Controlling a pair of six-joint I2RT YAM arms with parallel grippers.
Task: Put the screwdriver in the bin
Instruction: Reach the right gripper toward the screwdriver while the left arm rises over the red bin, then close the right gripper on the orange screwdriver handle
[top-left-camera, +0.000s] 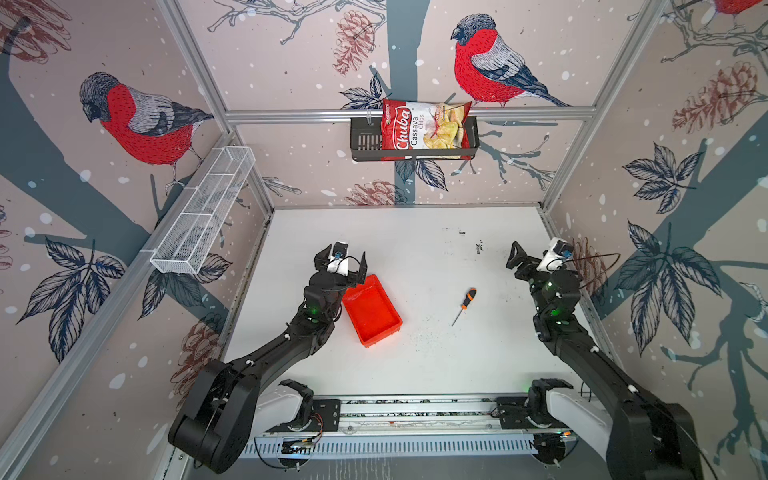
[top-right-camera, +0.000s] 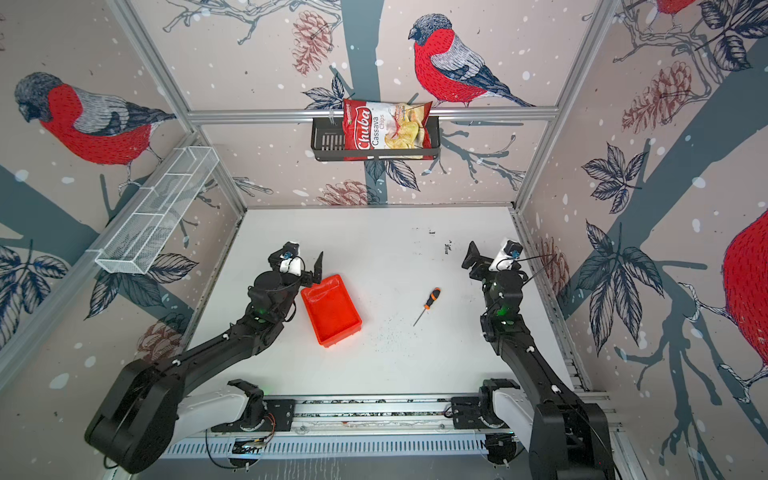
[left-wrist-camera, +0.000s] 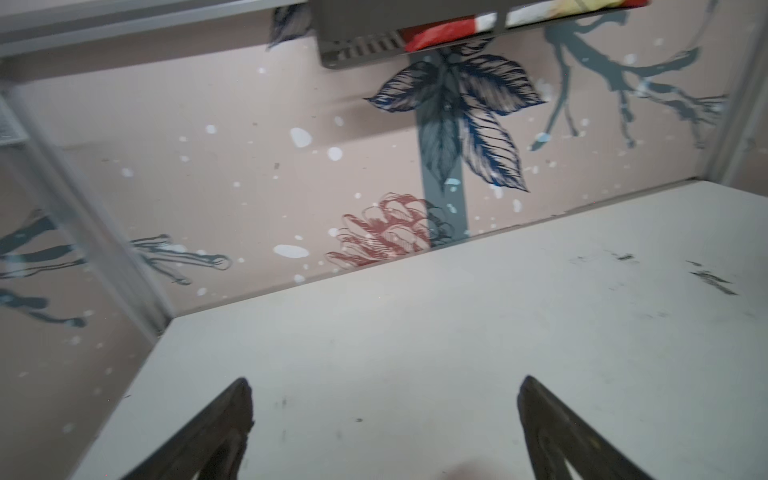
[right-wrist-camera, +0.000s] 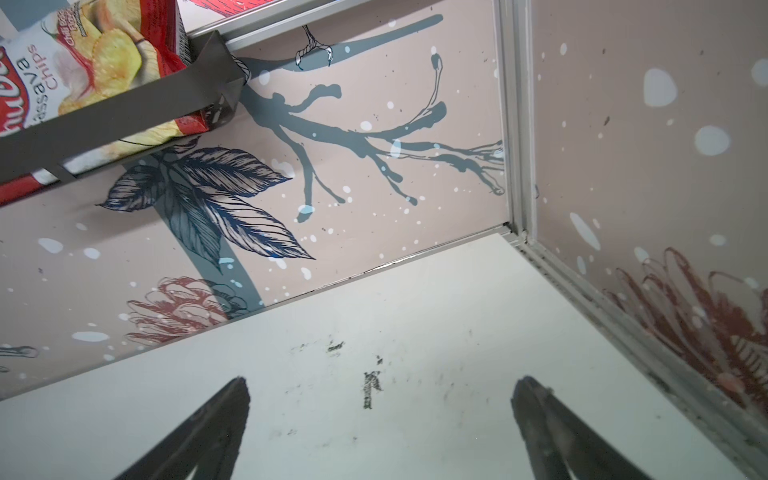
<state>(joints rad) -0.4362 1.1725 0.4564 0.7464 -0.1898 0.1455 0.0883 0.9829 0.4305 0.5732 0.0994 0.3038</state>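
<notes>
The screwdriver (top-left-camera: 465, 305) (top-right-camera: 428, 303), with an orange-and-black handle and a thin silver shaft, lies flat on the white table right of centre, its tip toward the front. The bin (top-left-camera: 370, 309) (top-right-camera: 331, 309), a shallow red-orange tray, sits empty to its left. My left gripper (top-left-camera: 343, 257) (top-right-camera: 297, 259) (left-wrist-camera: 384, 386) hovers open at the bin's far left corner, holding nothing. Over at the right wall, my right gripper (top-left-camera: 540, 249) (top-right-camera: 494, 251) (right-wrist-camera: 380, 386) is open and empty, behind and to the right of the screwdriver. Neither wrist view shows the screwdriver or the bin.
A black slotted basket (top-left-camera: 361, 141) on the back wall holds a bag of cassava chips (top-left-camera: 424, 129). A white wire mesh basket (top-left-camera: 203, 212) hangs on the left wall. Dark scuff marks (top-left-camera: 478, 247) dot the far table. The arms' base rail (top-left-camera: 415, 407) runs along the front edge.
</notes>
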